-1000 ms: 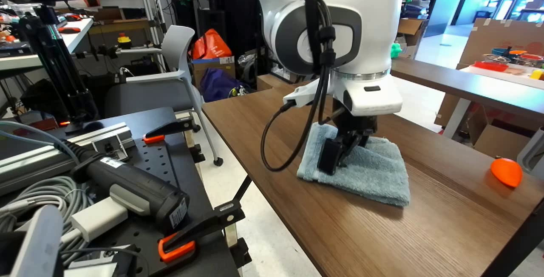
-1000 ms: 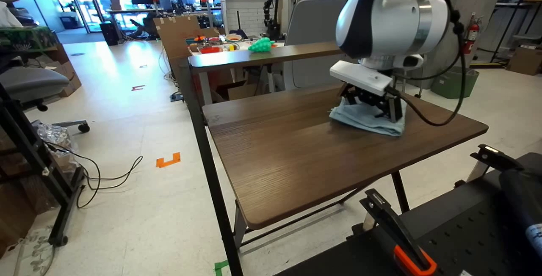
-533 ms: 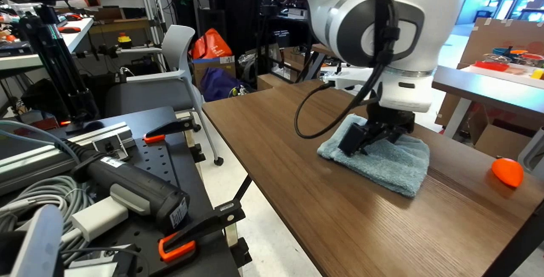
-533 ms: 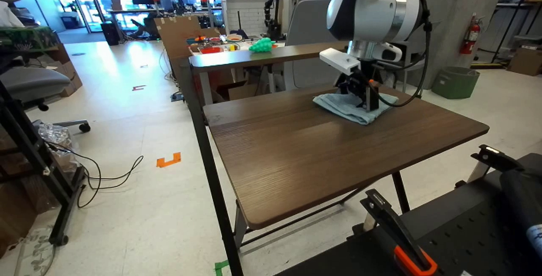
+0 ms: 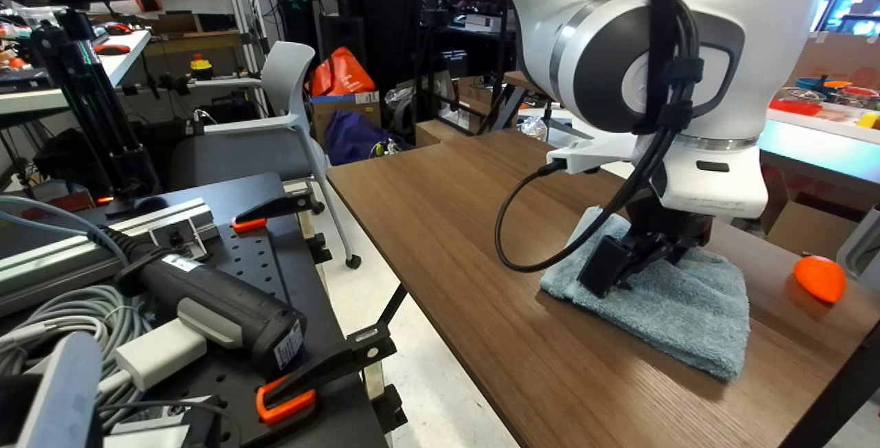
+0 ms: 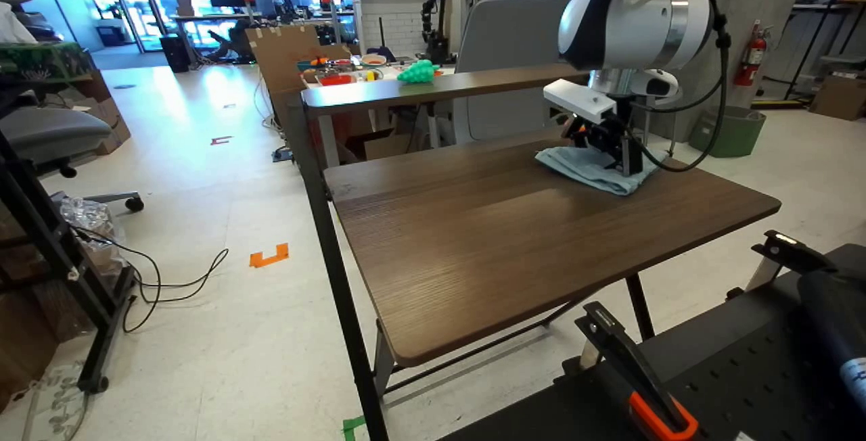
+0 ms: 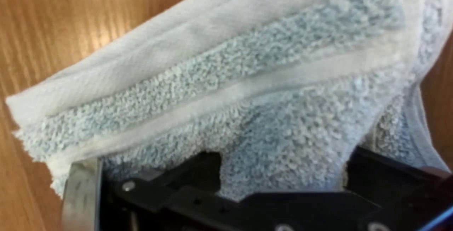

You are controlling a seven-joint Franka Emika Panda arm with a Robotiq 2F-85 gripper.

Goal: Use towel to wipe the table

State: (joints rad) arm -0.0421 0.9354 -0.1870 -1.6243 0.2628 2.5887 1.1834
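Brown wood grain right across the table [image 6: 467, 245], and the white arm [image 6: 629, 28] hangs over it! There's the towel [image 6: 587, 172], folded, between one and two o'clock on the table in an exterior view. Jaws spread apart, touching the towel, its blue-grey pile showing between them! And at the towel's three o'clock in an exterior view: an orange piece [image 5: 820, 279].

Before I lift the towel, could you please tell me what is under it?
The towel lies on the brown table, whose wood shows along its edges. The patch directly beneath is covered, so I cannot tell whether anything else is there.
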